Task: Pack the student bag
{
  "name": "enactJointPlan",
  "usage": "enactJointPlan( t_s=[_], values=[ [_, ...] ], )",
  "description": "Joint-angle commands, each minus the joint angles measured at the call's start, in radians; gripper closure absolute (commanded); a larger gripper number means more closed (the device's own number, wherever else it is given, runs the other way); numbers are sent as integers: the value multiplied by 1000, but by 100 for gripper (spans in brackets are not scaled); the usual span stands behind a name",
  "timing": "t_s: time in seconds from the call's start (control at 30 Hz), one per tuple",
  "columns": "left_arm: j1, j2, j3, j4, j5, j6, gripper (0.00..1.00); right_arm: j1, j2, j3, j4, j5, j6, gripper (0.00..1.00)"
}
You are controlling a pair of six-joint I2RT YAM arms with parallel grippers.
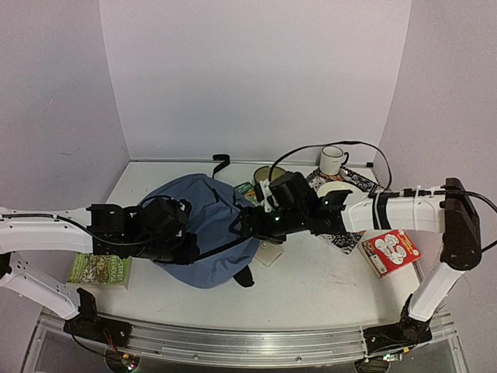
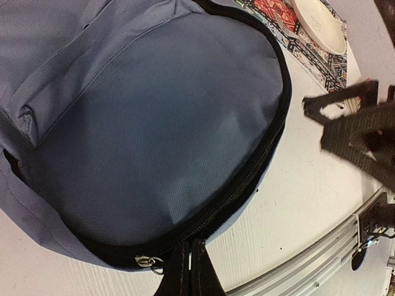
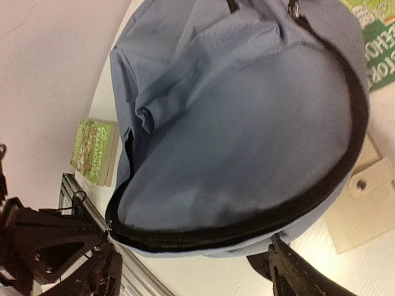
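Left gripper (image 2: 190,250) sits nearest, pinched shut on the zip rim (image 2: 247,185) of the student bag (image 1: 198,225), which lies left of the table's (image 1: 311,287) centre; right gripper (image 1: 242,224) hangs spread and empty beside the mouth; thin fabric could slip from that pinch, collapsing the opening

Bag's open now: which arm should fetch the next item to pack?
Right. The right gripper is open and empty beside the student bag, with the red packet on its side. The left gripper is shut on the bag's zip rim, apparently holding it open.
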Motion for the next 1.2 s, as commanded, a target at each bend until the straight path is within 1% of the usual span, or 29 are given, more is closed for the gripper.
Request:
enactJointPlan(
  t_s=[0.0,0.17,0.37,0.5,0.57,0.6,0.67,0.8,0.87,0.9,0.93,1.03,1.17],
  values=[
    [-5,-12,34,77,18,26,100,67,-10,-36,28,116,181,14],
    [-5,-38,10,91,18,26,100,96,39,-9,59,124,252,13],
    [-4,-54,-5,96,14,30,100,98,129,64,62,89,274,10],
    [-4,-58,-8,99,18,39,100,99,169,68,56,95,288,11],
    [-5,-60,-13,100,18,45,100,100,185,75,55,104,289,14],
    [-5,-62,-16,102,16,49,100,99,193,79,54,108,289,16],
    [-5,-72,-26,101,2,58,100,98,203,84,52,114,286,26],
    [-5,-116,-60,83,-67,50,100,99,192,82,48,119,261,59],
    [-4,-130,-72,54,-121,28,100,98,168,75,41,125,240,76],
    [-4,-131,-76,30,-153,16,100,96,155,71,37,127,227,83],
    [-4,-127,-77,2,-184,5,100,94,140,67,31,129,216,88],
    [-2,-111,-88,-84,-289,-53,100,80,94,53,22,119,173,96],
    [19,-72,-120,-177,-388,-176,100,58,17,25,7,106,113,100]
  ],
)
